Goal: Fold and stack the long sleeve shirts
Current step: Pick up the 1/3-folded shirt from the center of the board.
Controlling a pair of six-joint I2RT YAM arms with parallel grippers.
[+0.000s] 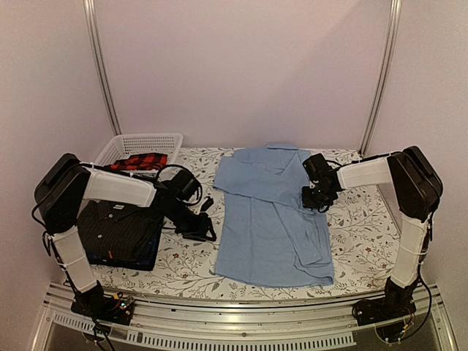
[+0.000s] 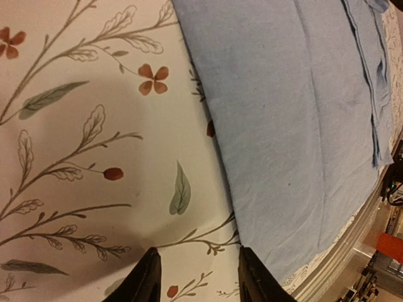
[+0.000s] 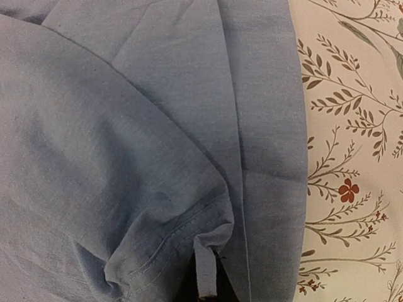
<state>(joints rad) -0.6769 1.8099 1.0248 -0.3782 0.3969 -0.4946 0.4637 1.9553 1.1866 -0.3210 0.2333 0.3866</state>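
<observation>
The light blue shirt point(image 1: 270, 219) lies spread on the floral cloth in the middle, its right sleeve folded in over the body. My right gripper point(image 1: 316, 197) is shut on a sleeve hem of this shirt point(image 3: 126, 126); the pinched strip of cloth shows between the jaws point(image 3: 206, 277). My left gripper point(image 1: 201, 227) is open and empty, low over the tablecloth just left of the shirt's left edge point(image 2: 296, 113); its fingertips point(image 2: 148, 280) straddle bare cloth. The black pinstriped shirt point(image 1: 117, 227) lies folded at the left, on top of a dark navy one point(image 1: 151, 254).
A white lattice basket point(image 1: 139, 142) stands at the back left with a red-and-black plaid cloth point(image 1: 142, 162) in it. The metal table rail point(image 1: 241, 322) runs along the near edge. The floral tablecloth point(image 1: 358, 227) shows right of the shirt.
</observation>
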